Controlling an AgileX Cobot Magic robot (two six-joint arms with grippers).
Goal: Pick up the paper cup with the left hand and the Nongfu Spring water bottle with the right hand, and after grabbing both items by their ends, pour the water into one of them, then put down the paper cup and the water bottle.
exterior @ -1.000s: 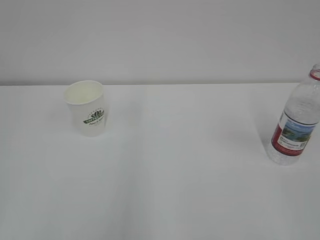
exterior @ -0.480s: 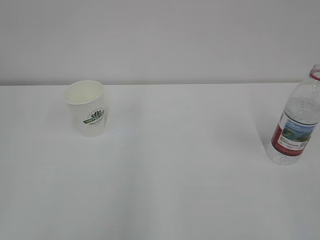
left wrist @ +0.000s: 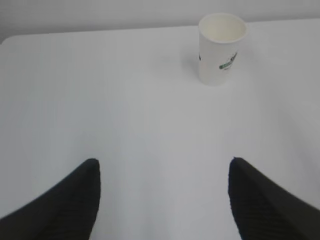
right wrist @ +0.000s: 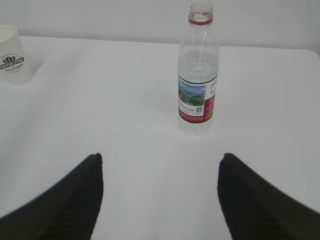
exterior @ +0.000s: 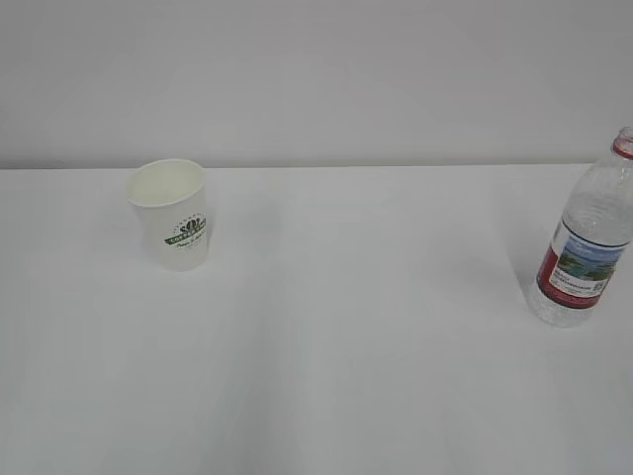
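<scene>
The paper cup (exterior: pixel 170 214) is seen upright at the counter's (exterior: pixel 356 327) left, the Nongfu Spring water bottle (exterior: pixel 589 237) upright at its right edge, well apart. The left tool (left wrist: pixel 162 200) and right tool (right wrist: pixel 160 195) are held spread, with nothing gripped.

At three o'clock in the exterior view, the frame edge is clipping the Nongfu Spring water bottle (exterior: pixel 590 247). The paper cup (right wrist: pixel 12 55) is running off the right wrist view's nine o'clock edge, its lettering staying readable.
</scene>
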